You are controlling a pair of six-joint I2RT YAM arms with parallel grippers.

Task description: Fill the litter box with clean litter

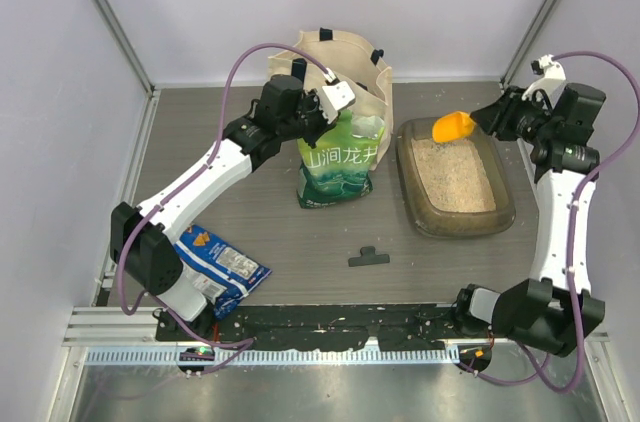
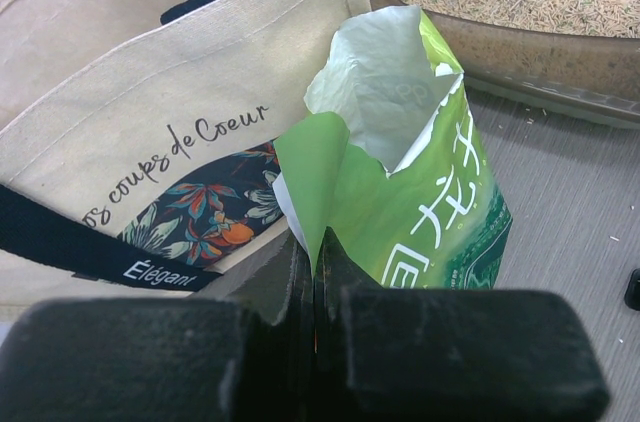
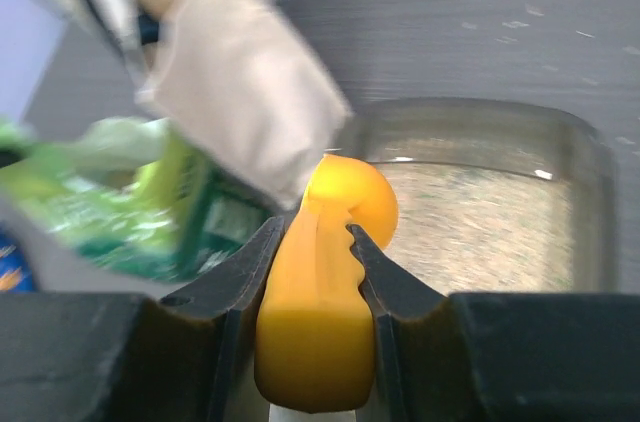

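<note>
1. Top view
   - The litter box (image 1: 461,225) lies on the right half of the counter (image 1: 300,232), toward the far edge.
   - Clean litter (image 1: 455,177) already covers its floor.
   - The right claw (image 1: 480,122) is clamped on the handle of the orange scoop (image 1: 452,127), whose bowl hangs over the box's far left corner.
   - The left claw (image 1: 332,102) is pinched together on the top of the green pouch (image 1: 340,167). The pouch stands mid-counter, just in front of the tote bag (image 1: 330,52).
   - The likely trouble is spillage. The way between pouch and box crosses bare counter, and a tilted scoop would shed grains there.

2. Left wrist view
   - The jaws are closed flat on a thin strip of the pouch's film, and the torn mouth gapes open above them.
   - That is a narrow hold. If the film slips or tears further, the pouch could slump or tip toward the box and dump its contents on the counter.
   - Pulling it sideways could also narrow the mouth and leave the scoop no way in.

3. Right wrist view
   - This picture is blurred.
   - Both fingers (image 3: 245,272) press the scoop's handle from either side, with the bowl over the box.
   - I cannot tell whether the scoop carries anything.
   - The tote's edge and the pouch stand close on the left, so a swing toward the pouch could snag the canvas or knock the other claw.
   - The smooth handle could also twist in the grip under load.
</note>
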